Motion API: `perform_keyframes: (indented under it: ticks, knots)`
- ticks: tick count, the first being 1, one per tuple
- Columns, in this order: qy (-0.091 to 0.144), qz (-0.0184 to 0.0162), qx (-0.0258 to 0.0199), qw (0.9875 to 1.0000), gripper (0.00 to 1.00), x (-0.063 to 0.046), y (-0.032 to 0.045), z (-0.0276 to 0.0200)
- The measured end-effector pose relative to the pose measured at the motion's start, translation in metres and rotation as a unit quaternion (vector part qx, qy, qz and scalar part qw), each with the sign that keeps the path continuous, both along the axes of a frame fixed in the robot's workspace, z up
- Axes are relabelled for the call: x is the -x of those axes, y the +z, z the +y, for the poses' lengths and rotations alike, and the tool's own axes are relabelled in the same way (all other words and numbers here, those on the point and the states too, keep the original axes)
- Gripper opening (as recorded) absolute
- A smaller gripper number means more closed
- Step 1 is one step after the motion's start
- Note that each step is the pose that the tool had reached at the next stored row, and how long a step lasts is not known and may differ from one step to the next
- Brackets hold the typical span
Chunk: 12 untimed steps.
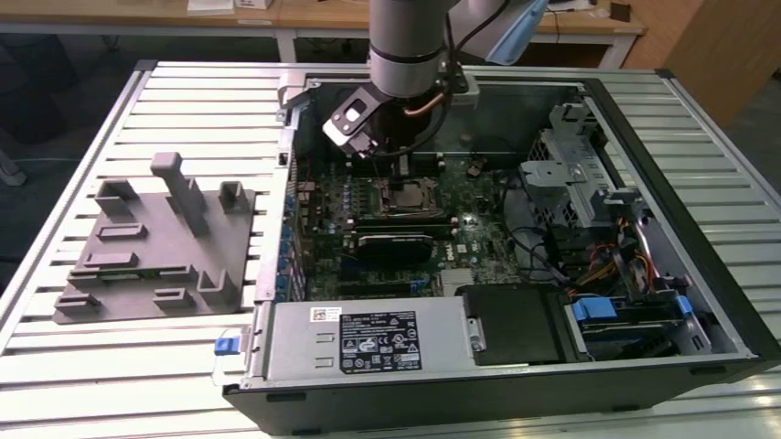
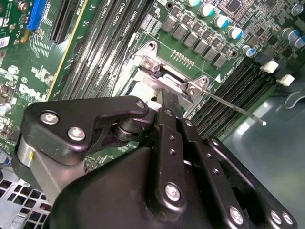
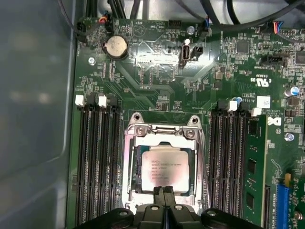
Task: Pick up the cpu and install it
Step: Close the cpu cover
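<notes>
Nearest in the exterior view, a grey power supply (image 1: 366, 340) lies along the front wall of the open computer case (image 1: 720, 302). Outside the case, on the exterior view's left, a grey fixture block (image 1: 146, 256) sits on the slatted table (image 1: 73, 119). Farther in, on the motherboard (image 1: 482, 229), the cpu (image 3: 164, 169) lies flat in the socket frame (image 3: 164, 130) with its silvery top up and memory slots (image 3: 95, 162) on either side. The gripper (image 3: 165, 190) hangs over it, fingers pressed together with nothing between them. So the chip lies directly under the tips — at one edge of it, touching or just above, I cannot tell which. Being square, it has no long axis; its sides run parallel to the slots.
</notes>
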State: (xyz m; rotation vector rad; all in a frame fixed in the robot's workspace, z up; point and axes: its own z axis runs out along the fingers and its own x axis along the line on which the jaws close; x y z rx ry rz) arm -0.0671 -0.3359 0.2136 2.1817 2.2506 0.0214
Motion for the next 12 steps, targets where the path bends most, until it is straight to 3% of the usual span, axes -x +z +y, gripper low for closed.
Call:
perform_keyframes:
  ticks: [12]
  knots:
    - [0.0,0.0,0.0,1.0,0.11,0.003,-0.0114,0.0]
